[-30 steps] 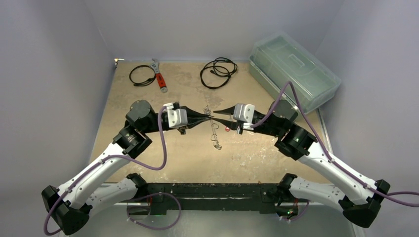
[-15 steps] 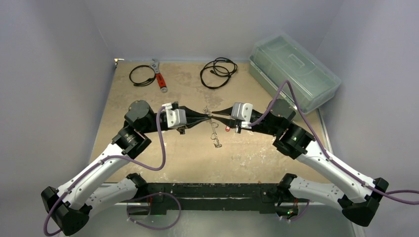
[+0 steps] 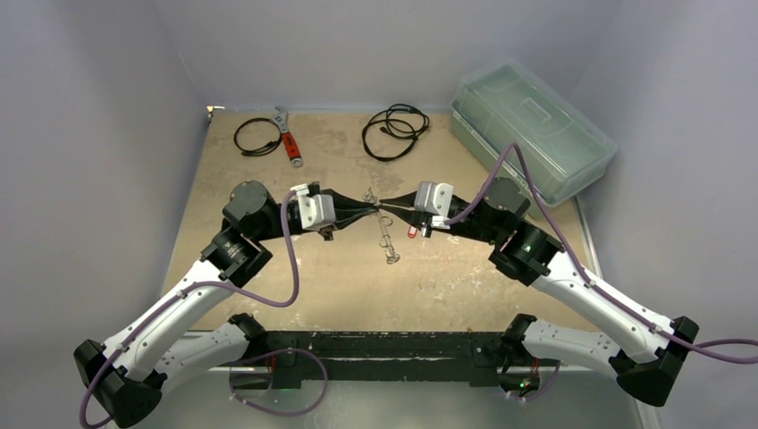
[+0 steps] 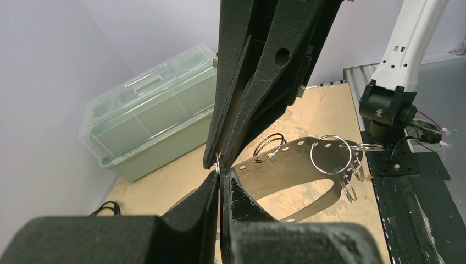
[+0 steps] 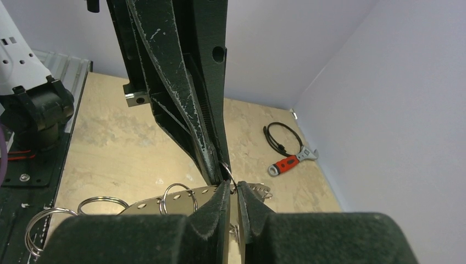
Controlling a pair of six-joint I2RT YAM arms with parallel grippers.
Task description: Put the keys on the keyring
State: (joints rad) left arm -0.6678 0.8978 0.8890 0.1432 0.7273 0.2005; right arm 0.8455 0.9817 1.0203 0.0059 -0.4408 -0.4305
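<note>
left fingers clamp shut on the keyring, which hangs midair between both arms; right fingers close nearly tight on it too. red key looks unthreaded, so threading remains.

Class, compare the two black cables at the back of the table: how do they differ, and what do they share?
The left cable is the smaller coil; the right cable spreads wider, in more loops. The left cable lies close beside the red-handled wrench; the right cable lies apart from it, nearer the plastic box. Both are black, coiled and flat on the table.
</note>
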